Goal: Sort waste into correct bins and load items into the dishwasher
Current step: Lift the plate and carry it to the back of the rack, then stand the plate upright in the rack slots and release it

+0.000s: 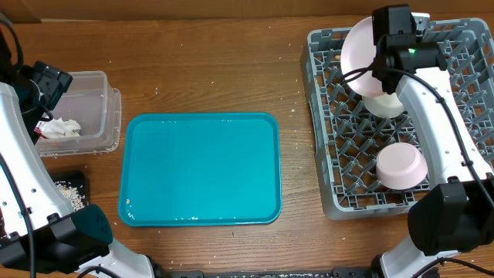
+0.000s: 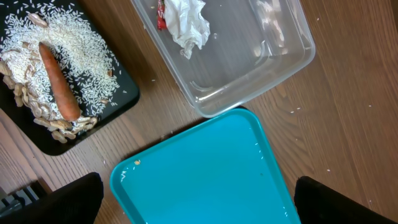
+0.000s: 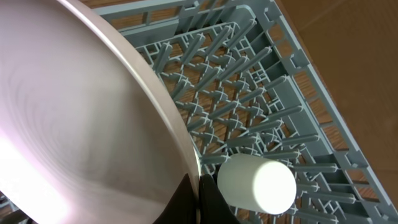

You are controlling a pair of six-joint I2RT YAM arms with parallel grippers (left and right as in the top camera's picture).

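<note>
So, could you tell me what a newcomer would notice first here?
The bright teal tray in the middle of the table, nearly bare, draws the eye first. At the right, the right arm's jaws are shut on the rim of a large white plate over the grey dish rack. At the left, an orange stick lies on rice in the black tray beside the clear tub.

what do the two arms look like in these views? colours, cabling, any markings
Both the left arm and right arm have white link shells with black joints, and thin black cables looping alongside. The right wrist's black camera module shows a small green light. The left gripper has black fingers. No lettering is readable.
</note>
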